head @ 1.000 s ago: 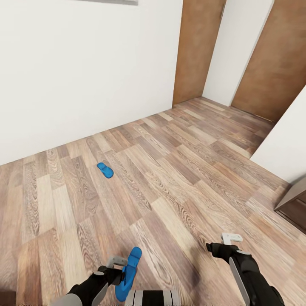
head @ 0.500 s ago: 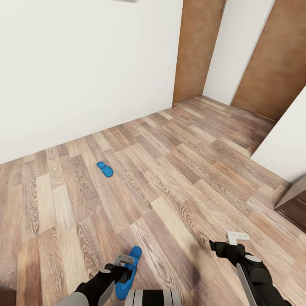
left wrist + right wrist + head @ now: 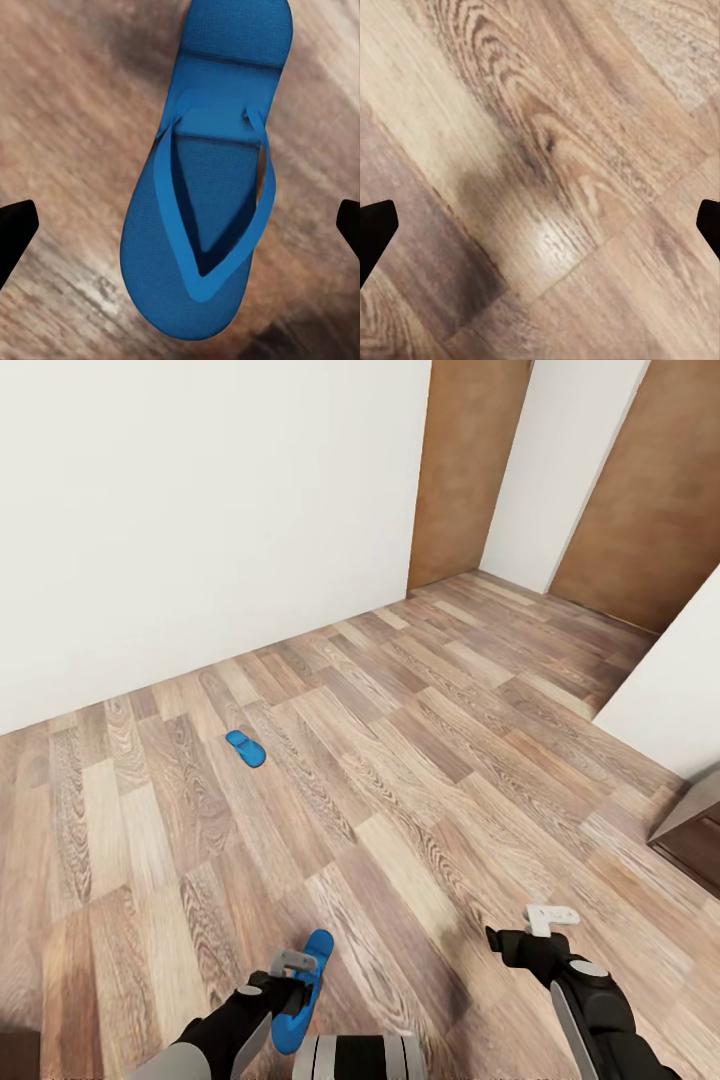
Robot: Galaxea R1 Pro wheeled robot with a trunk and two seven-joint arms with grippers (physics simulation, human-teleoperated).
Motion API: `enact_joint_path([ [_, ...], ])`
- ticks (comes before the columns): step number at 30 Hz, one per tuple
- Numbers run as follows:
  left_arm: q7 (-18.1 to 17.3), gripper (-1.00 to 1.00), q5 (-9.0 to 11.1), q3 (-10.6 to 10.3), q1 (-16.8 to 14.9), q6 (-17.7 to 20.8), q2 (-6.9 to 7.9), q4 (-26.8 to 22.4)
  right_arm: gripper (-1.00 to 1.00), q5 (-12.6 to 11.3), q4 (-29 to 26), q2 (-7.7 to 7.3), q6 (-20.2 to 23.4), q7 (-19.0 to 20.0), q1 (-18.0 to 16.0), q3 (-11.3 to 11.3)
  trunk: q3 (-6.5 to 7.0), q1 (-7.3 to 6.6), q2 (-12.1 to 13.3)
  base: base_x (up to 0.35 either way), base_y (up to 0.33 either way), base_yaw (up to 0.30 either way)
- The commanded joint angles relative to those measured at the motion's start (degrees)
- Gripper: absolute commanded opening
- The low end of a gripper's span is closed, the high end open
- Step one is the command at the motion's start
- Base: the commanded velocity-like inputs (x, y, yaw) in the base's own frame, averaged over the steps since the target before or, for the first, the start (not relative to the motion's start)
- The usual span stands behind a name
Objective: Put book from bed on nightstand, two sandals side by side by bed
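One bright blue sandal [image 3: 245, 749] lies flat on the wooden floor, far ahead at the left near the white wall. The second sandal [image 3: 314, 956] [image 3: 210, 187] is right under my left gripper [image 3: 290, 982], strap side up, with floor around it. In the left wrist view the left gripper [image 3: 180, 232] is open, its dark fingertips [image 3: 15, 225] standing wide on either side without touching the sandal. My right gripper [image 3: 532, 932] [image 3: 540, 232] is open over bare floor at the lower right. The book, the bed and the nightstands are out of view.
A white wall runs across the back left. Two brown wooden doors [image 3: 465, 470] [image 3: 650, 500] stand at the back right, with a white wall corner [image 3: 680, 690] jutting in. The corner of a dark brown piece of furniture [image 3: 695, 840] shows at the right edge.
The camera has shifted a little. The near sandal still lies on the floor under the left gripper. The right gripper has drifted slightly.
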Motion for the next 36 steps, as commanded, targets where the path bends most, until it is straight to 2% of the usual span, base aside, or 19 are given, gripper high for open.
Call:
enact_joint_path([
  [1, 0.1, 1.00, -0.1, -0.2, 0.0, 0.3, 0.03, -0.1, 1.00, 0.0, -0.1, 0.00, 0.3, 0.1, 0.0, 0.0, -0.04, -0.01, 0.0, 0.000, 0.000, 0.000],
  [7, 0.1, 1.00, -0.1, -0.2, 0.0, 0.2, 0.05, -0.2, 1.00, 0.0, 0.0, -0.02, 0.3, 0.1, 0.0, 0.1, -0.04, -0.01, 0.0, 0.000, 0.000, 0.000],
  [20, 0.0, 1.00, -0.1, -0.3, -0.1, 0.3, 0.05, -0.3, 1.00, 0.0, 0.0, -0.07, 0.3, 0.1, 0.0, 0.1, -2.93, 0.32, -0.2, 0.000, 0.000, 0.000],
  [36, -0.1, 1.00, -0.1, -0.4, -0.1, 0.2, 0.07, -3.2, 1.00, -0.1, -0.5, -0.05, 0.2, 0.2, 0.0, 0.2, -2.93, 0.32, -0.2, 0.000, 0.000, 0.000],
])
